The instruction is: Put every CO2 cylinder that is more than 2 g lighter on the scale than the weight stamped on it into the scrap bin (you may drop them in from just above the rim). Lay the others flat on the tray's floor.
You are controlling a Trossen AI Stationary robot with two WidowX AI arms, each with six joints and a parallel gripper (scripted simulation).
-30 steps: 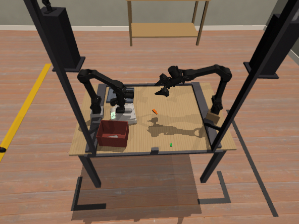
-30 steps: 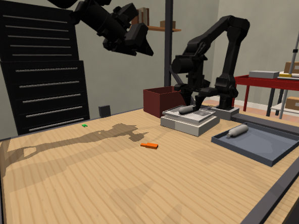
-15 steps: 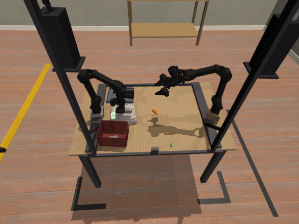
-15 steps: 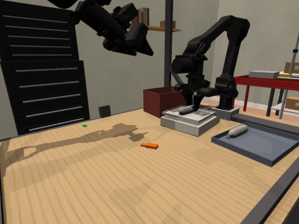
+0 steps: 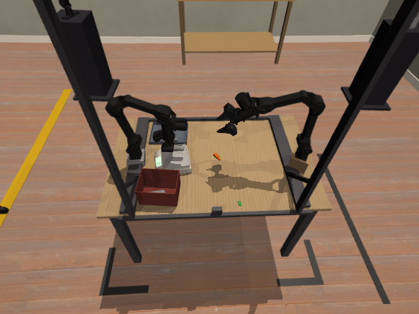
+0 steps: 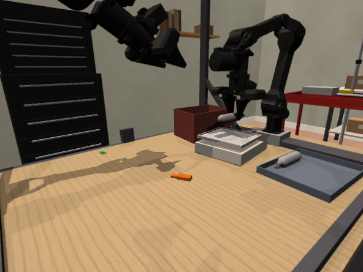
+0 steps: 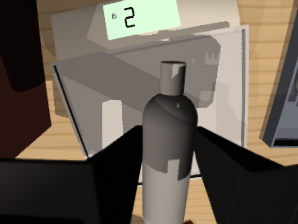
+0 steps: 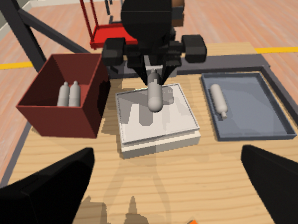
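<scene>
Bent the left arm at the elbow and pointed its wrist down over the scale. Held one grey cylinder between the left jaws, just above the weighing plate, neck towards the display. Showed a 2 there beside a small mark. Stretched the right arm inward, high over the table, right jaws tilted down, wide apart and holding nothing.

Counted four cylinders in view: one in the left jaws, one lying in the blue tray near its scale-side wall, and two side by side in the dark red bin. Counted also one scale, one tray, one bin, one orange object and one small green piece on the table. Could not read any stamped weight.

the left gripper has risen from the scale, lifting a grey cylinder with it. the cylinder (lying on the pan half a second ago) now hangs above it, clear of contact.
</scene>
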